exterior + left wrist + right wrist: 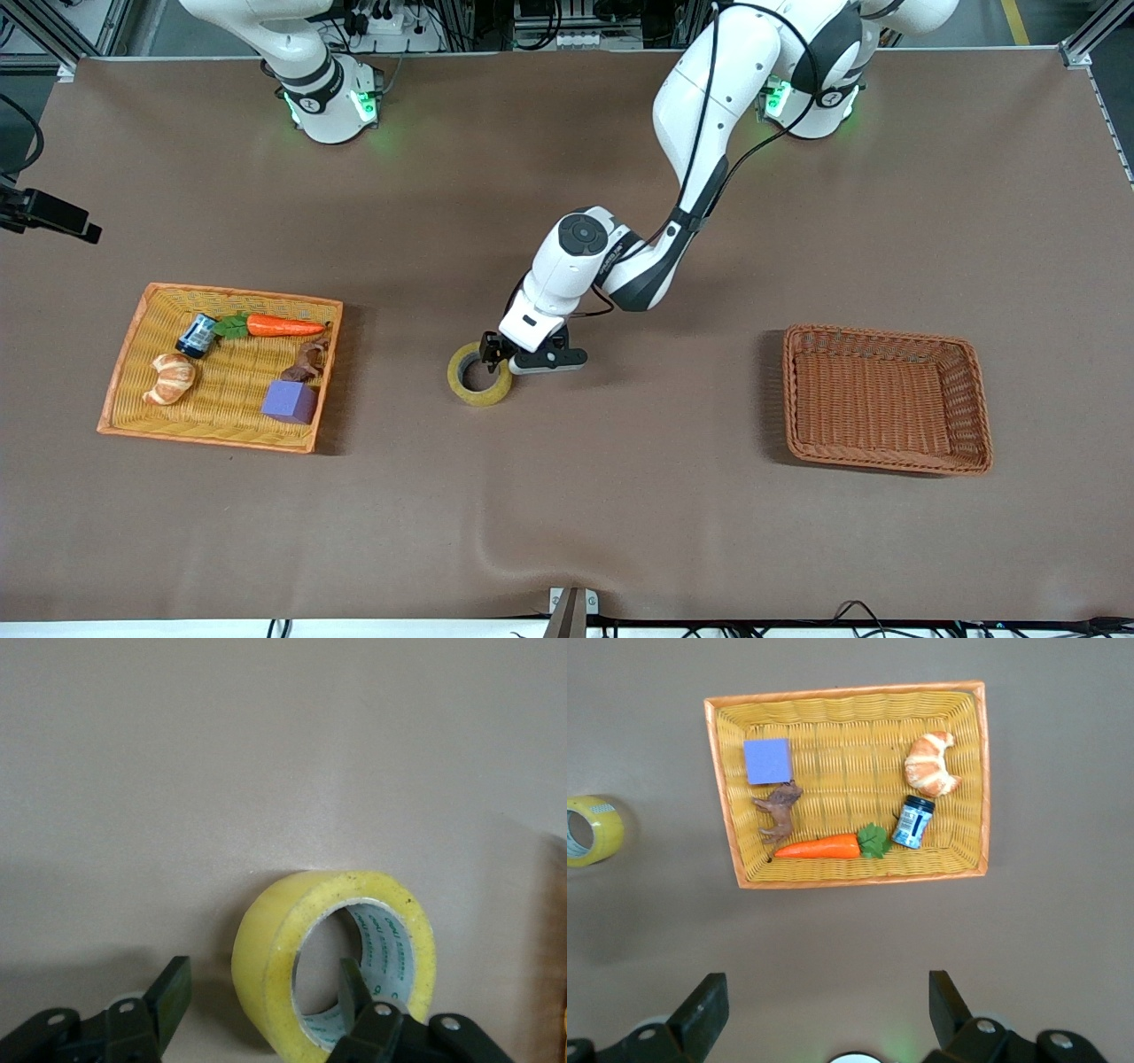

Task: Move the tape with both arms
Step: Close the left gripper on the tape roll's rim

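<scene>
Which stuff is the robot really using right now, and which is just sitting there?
Using: tape, left claw straddling its wall, right claw waiting above the yellow basket.

Just sitting: carrot, croissant, purple cube, small jar, brown figure, brown basket.

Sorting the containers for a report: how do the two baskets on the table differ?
The yellow basket with its orange rim, at the right arm's end, holds a carrot, croissant, purple cube, small jar and brown figure; the reddish-brown basket, at the left arm's end, holds nothing. Both are woven, rectangular and shallow.
</scene>
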